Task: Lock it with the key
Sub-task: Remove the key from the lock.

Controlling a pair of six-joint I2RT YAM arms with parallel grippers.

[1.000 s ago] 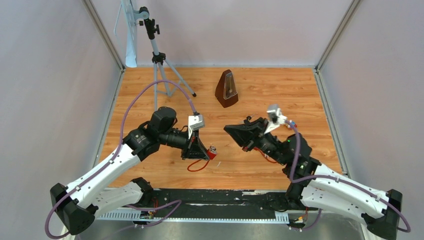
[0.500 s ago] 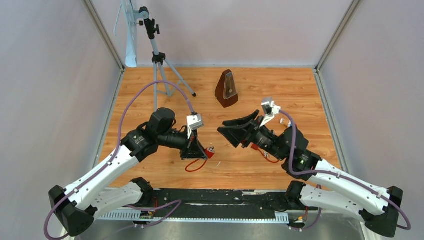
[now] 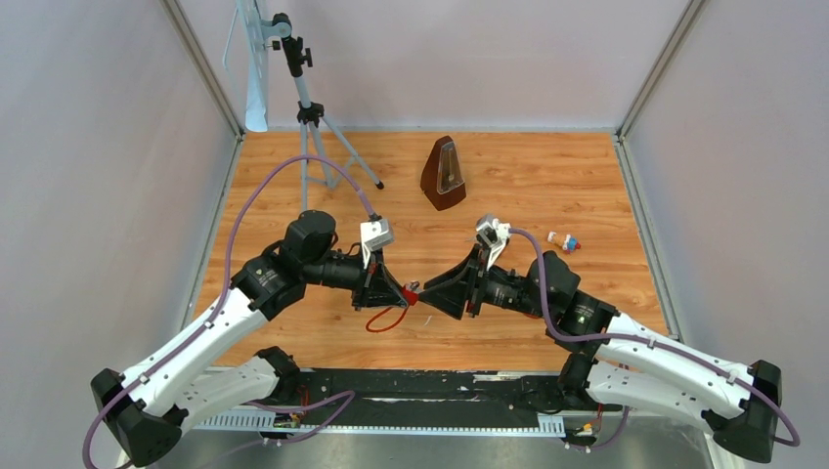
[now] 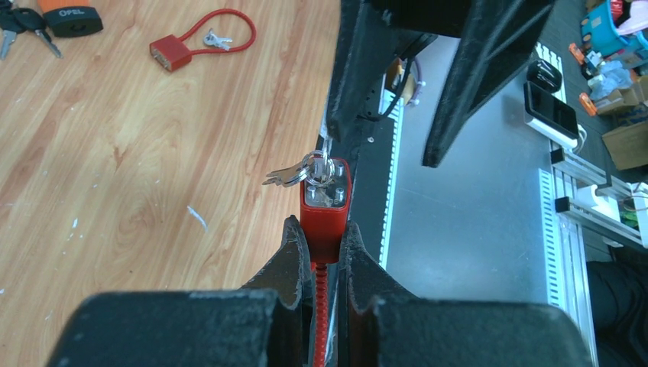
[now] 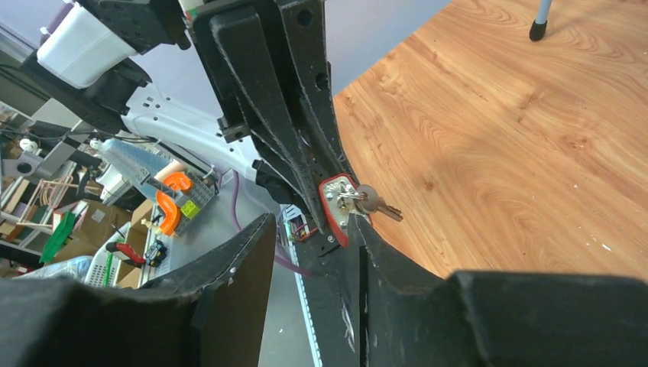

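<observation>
From above, my left gripper (image 3: 394, 291) clamps the red cable padlock (image 3: 412, 297) over the wooden table (image 3: 587, 176), with my right gripper (image 3: 437, 296) just beside it.

At my left wrist, both fingers (image 4: 286, 264) pinch the padlock's body, and the keys (image 4: 302, 172) sit at its end face.

At my right wrist, the jaws stand spread, with the padlock just ahead between them.

Lock (image 4: 327, 218) glossy red; keys (image 4: 292, 175) bright metal; tabletop (image 4: 153, 153), 9 o'clock, scuffed wood-grain; left gripper (image 4: 325, 237) fingers (image 4: 289, 264) matt grainy black.

Tripod (image 3: 310, 114) back left, metronome (image 3: 443, 174) back centre
</observation>
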